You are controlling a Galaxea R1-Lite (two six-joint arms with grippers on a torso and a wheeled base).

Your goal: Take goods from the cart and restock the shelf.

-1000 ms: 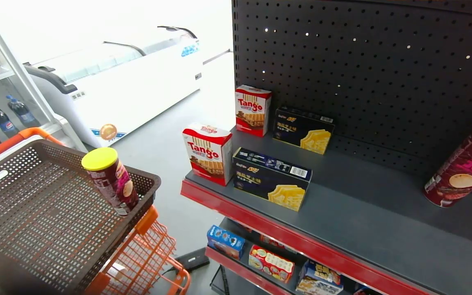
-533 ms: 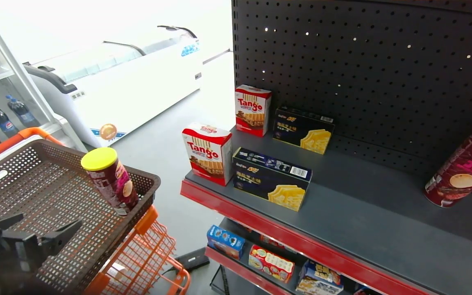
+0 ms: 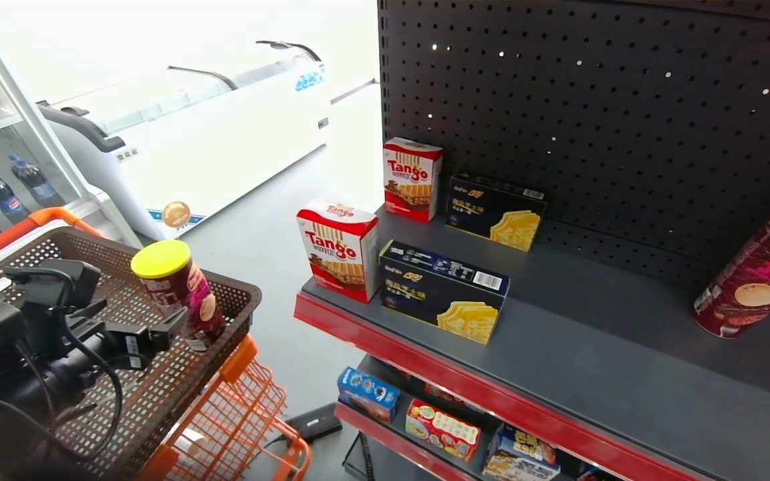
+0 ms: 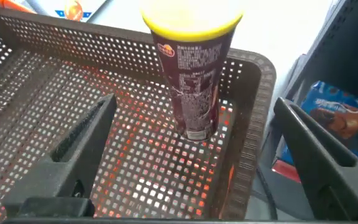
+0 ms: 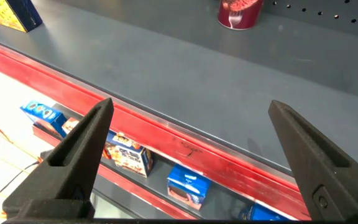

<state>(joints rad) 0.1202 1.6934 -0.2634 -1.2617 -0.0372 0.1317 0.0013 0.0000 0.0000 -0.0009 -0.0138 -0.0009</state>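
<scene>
The chip can (image 3: pixel 181 294), a maroon cardboard cylinder with a smooth yellow lid, stands in the brown perforated plastic basket (image 3: pixel 251 294) on top of the orange wire cart (image 3: pixel 251 407). It sits in the basket's corner nearest the shelf (image 3: pixel 592 321), long axis vertical and lid up.

The left hand (image 4: pixel 194 106) is spread wide just short of the can, touching nothing. The left wrist view shows the can's base on the mesh floor and a block of fine print on its side. The head view shows the lid top.

The right hand (image 5: pixel 191 106) is also spread, above the shelf's red front edge. A second can (image 3: pixel 752 274) stands at the shelf's back right, against the black pegboard (image 3: pixel 592 100).
</scene>
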